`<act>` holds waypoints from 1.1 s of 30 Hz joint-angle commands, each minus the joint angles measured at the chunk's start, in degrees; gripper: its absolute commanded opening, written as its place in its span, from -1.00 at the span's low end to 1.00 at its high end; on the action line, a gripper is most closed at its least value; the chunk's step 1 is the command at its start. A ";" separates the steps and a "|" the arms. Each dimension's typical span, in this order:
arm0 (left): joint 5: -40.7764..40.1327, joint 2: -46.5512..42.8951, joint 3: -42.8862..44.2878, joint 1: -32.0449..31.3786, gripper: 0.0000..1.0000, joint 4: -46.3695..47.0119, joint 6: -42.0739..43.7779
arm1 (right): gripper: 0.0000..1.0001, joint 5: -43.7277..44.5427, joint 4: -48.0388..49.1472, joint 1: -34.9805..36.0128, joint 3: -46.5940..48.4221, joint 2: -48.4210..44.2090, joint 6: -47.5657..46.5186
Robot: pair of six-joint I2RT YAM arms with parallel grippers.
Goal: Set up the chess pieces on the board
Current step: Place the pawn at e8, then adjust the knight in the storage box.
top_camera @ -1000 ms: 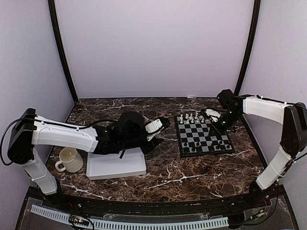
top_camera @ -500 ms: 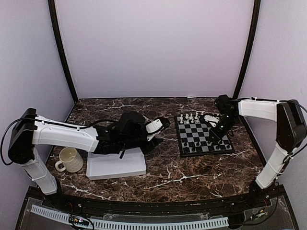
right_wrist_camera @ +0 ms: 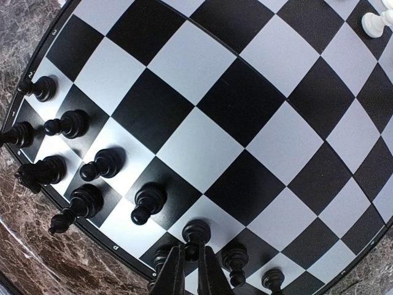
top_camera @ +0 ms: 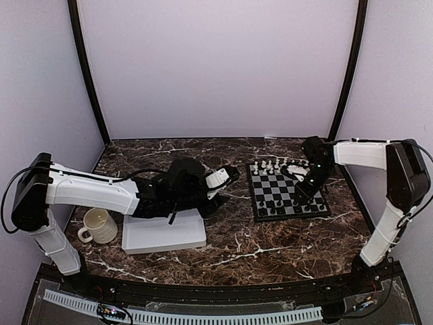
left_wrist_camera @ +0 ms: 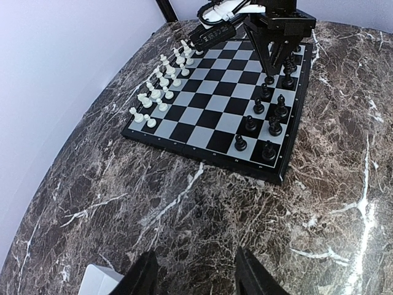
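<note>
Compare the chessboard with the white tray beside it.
The board is chequered black and silver-grey; the tray is plain white. The board is square and carries chess pieces; the tray is oblong, with none visible on it. The right gripper hangs over the board; the left arm overhangs the tray. Both lie flat on the marble table.

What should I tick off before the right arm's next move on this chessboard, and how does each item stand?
1. Right gripper is over the black side of the board: ok.
2. Its hold on the black pawn at its tips: cannot tell. The fingers are nearly together and contact is unclear.
3. Neighbouring black pieces are upright: ok.
4. White pieces are upright in two rows on the opposite side: ok.
5. Left gripper is open, empty and off the board: ok.
6. Black rows are complete: cannot tell. The right gripper hides some squares.
</note>
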 commanded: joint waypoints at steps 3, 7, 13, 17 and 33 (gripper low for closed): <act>-0.59 0.29 1.93 -0.18 -0.10 -0.57 -0.44 | -0.69 0.47 1.29 -0.04 -0.15 1.10 1.07; -0.78 0.22 1.96 -0.18 -0.09 -0.84 -0.52 | -0.56 0.28 0.61 -0.07 0.06 0.38 1.21; -10.30 -0.29 3.13 0.13 -0.09 -5.30 -3.05 | -0.45 -0.19 -2.89 -0.02 2.41 -3.34 0.73; -12.10 -1.10 6.76 4.16 -0.08 -15.86 -12.88 | -0.36 -0.65 -3.49 -0.03 4.13 -6.04 0.01; 6.38 9.20 16.40 27.89 -0.38 -45.97 -31.64 | -0.34 -6.78 -2.16 -0.44 7.95 -5.54 -0.70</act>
